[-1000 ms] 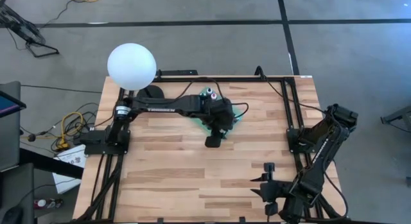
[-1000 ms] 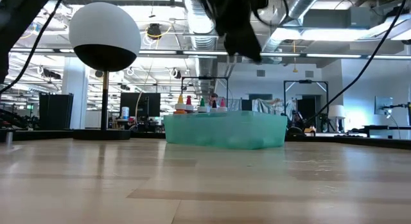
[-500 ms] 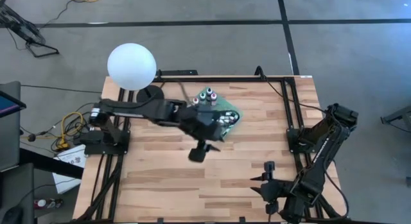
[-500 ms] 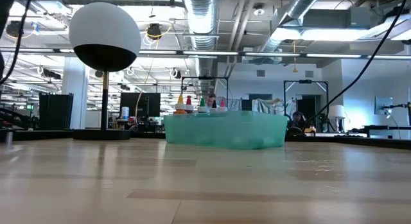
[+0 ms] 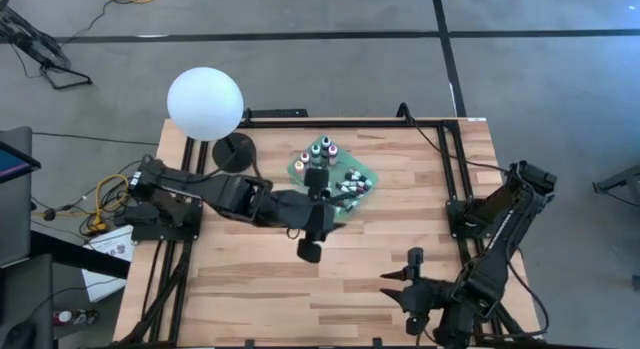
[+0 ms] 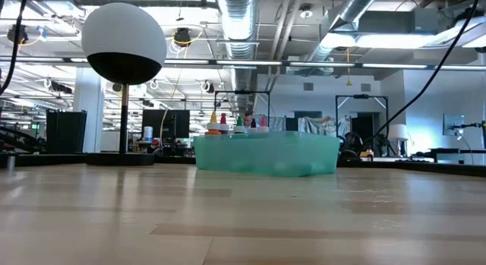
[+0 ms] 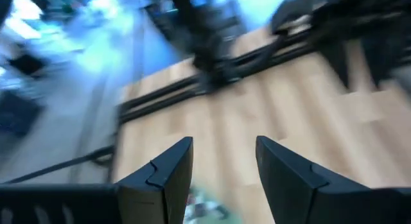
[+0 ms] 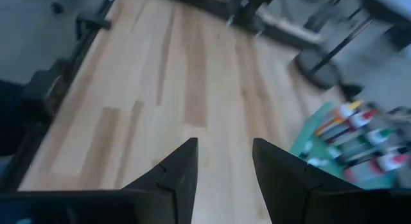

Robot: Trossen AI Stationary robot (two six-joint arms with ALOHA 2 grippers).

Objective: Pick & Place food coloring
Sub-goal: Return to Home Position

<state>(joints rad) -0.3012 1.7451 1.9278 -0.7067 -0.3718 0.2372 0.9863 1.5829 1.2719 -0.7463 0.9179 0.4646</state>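
Left claw (image 7: 223, 142) open and empty, near the green tray (image 5: 296, 170).
Food coloring bottles (image 5: 322, 149) sit inside it, toward the surface's far edge; right claw (image 8: 225, 144), open, waits well apart.

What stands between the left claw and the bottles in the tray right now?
Nothing visible does. The left claw hangs open over the table, close to the green tray. The bottles sit inside the tray, uncovered from above. The right claw waits apart on the right side.
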